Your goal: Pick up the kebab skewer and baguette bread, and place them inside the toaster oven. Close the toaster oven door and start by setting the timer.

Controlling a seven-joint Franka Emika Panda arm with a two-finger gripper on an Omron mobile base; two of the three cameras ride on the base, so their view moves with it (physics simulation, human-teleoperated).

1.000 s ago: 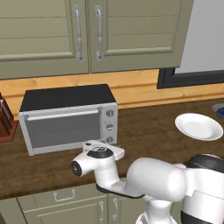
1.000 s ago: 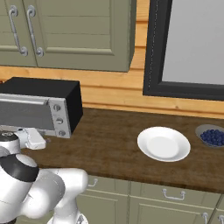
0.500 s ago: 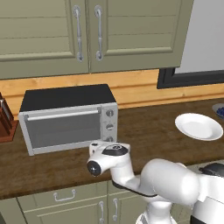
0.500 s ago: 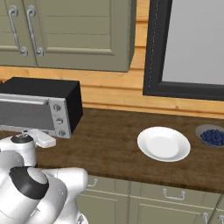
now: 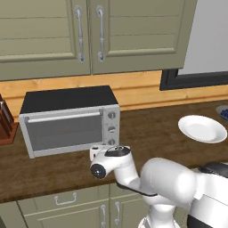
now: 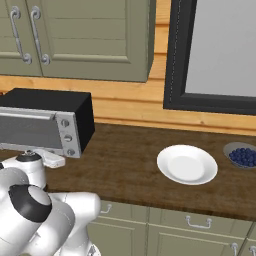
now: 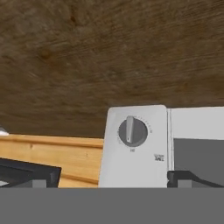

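Brown wood counter (image 5: 169, 133) runs across the kitchen under green wall cabinets (image 5: 89, 35). At the far left of the left base view a knife block (image 5: 5, 124) stands beside the toaster oven (image 5: 67, 120), whose door (image 5: 62, 133) is shut, with its bar handle along the top edge and three knobs down the right panel. Just in front of that panel the arm's white wrist hangs low over the counter, and the gripper (image 7: 107, 177) faces the bottom knob (image 7: 132, 131) at close range; whether the jaws are open or closed cannot be told. Further right lie a white plate (image 6: 187, 164) and a bowl of blueberries (image 6: 242, 156).
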